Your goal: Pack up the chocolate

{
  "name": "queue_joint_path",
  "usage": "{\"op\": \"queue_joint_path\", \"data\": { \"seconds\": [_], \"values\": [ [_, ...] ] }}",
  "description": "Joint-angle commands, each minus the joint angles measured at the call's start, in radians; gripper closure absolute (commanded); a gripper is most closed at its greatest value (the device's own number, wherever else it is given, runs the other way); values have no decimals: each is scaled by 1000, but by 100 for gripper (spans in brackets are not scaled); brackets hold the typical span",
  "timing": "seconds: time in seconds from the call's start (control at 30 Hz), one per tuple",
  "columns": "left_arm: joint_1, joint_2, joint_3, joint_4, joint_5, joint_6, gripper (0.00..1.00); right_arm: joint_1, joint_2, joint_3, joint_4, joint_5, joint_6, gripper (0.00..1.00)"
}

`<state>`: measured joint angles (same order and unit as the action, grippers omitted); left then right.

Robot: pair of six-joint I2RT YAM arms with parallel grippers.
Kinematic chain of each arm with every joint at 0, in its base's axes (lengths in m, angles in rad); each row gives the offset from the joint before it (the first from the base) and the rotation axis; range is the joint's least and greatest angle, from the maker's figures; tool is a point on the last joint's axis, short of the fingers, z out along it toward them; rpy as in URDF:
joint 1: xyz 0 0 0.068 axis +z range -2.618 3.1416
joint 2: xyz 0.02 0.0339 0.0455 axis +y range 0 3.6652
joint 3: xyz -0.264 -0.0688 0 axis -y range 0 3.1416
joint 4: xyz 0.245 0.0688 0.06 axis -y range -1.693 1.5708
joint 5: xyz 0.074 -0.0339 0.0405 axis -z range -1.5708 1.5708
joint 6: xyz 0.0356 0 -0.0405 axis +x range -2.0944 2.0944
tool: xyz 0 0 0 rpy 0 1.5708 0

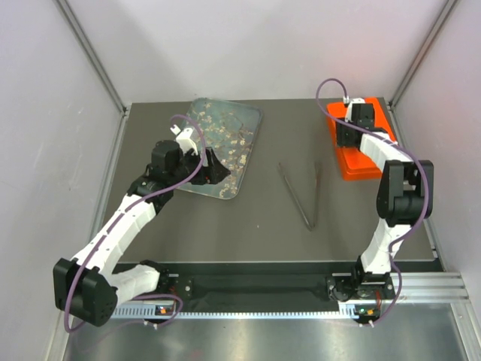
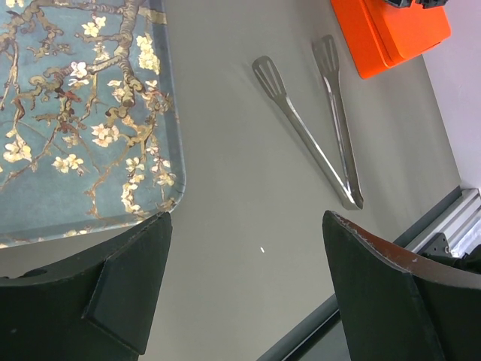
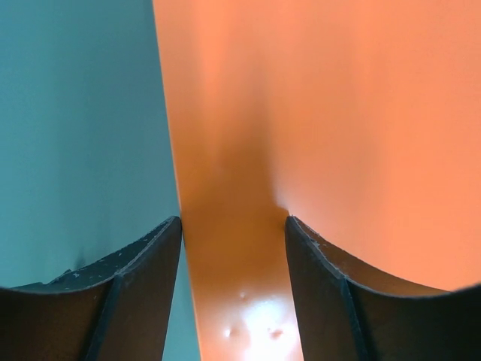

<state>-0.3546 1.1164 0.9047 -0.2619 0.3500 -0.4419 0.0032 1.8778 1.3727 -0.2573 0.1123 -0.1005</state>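
The left hand hangs wide open over the bench just beside the blossom-patterned tray, the right hand straddles an edge of the orange box, gripping or not I cannot tell, and the chocolate is hidden from every view.

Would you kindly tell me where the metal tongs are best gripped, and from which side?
Probably grip the tongs across both legs close to the joined end, coming straight down from above. They lie flat on the table, opening away from the robot, and the legs run closest together at that near end.
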Motion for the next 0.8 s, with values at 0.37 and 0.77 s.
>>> {"op": "queue_joint_path", "data": {
  "seconds": [0.37,0.77],
  "values": [
    [0,-36,-13,50,10,9,14,-58,-108,-72,-36,-49,113,48],
    [0,-36,-16,55,15,5,14,-115,-198,-107,-109,13,189,50]
  ]
}}
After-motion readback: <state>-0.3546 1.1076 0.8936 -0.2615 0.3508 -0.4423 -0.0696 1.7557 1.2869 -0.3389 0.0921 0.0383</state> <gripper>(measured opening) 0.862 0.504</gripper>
